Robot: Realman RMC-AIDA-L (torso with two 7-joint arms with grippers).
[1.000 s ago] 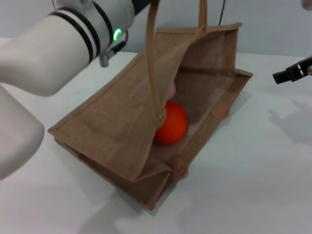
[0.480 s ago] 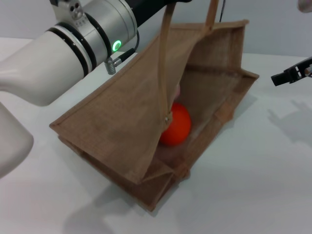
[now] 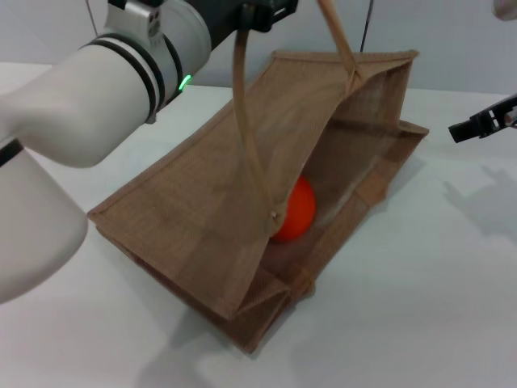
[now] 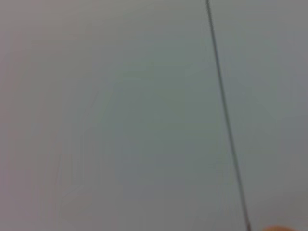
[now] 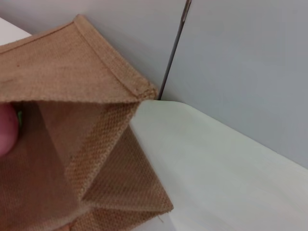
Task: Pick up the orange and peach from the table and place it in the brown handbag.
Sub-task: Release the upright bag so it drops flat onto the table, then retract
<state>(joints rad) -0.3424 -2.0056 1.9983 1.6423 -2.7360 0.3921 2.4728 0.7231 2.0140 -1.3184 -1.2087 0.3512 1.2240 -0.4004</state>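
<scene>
Handbag handles run up to the left gripper [image 3: 262,10], which sits at the top edge of the head view with the long tan looped handles [image 3: 250,137] rising to it; whether its fingers are clamped on them cannot be told. Below it lies the large tan-brown burlap handbag [image 3: 202,210], on its side, mouth open toward the right arm, its lower side resting on the plain white table [image 3: 428,283]. Inside, near the bottom fold, lies the round bright orange fruit [image 3: 295,210]. The pale pink peach [image 5: 7,130] shows only in the right wrist view, a sliver just within the bag's mouth.

Right gripper [image 3: 485,123]: well apart from the bag, out over the table, holding nothing visible; fingers open.

Handling judgement: burlap is soft and slumps, so the bag takes its shape from the handles; these are the sound place to hold. Both fruits are light, firm and round, and likely to roll toward the low corner if the tilt changes. Both appear bagged; task looks close to done.
</scene>
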